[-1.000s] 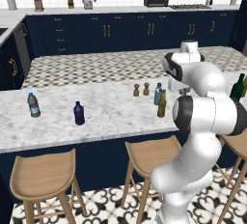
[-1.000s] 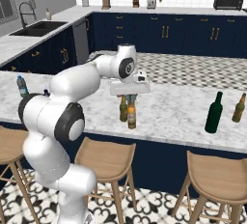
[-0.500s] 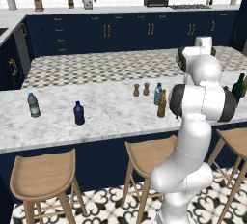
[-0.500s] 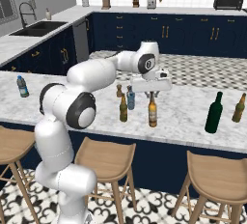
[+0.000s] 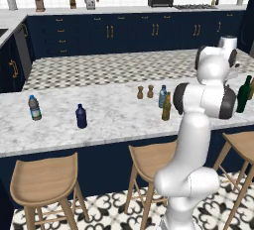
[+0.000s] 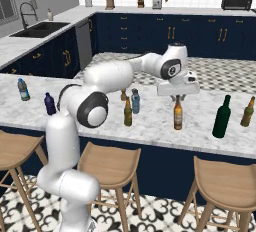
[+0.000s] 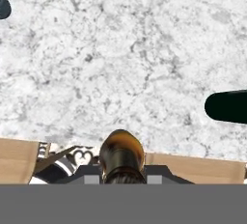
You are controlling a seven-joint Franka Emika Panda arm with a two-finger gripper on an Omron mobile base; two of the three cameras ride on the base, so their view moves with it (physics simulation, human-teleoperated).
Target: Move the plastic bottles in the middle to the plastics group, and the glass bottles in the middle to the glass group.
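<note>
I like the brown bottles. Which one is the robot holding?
The amber bottle under the gripper, between the pale-blue bottle and the green wine bottle. Others stand alone.

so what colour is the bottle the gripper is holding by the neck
Amber-brown with a pale label: the held bottle, clearest in the right base view.

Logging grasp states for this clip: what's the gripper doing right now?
Gripper: shut on an amber bottle by its neck, holding it upright over the marble counter, near the green wine bottle.

Amber bottle (image 6: 177,115) upright (neck held), second amber bottle (image 6: 128,113) beside pale-blue bottle (image 6: 135,101), green bottle (image 6: 221,118) right.
</note>
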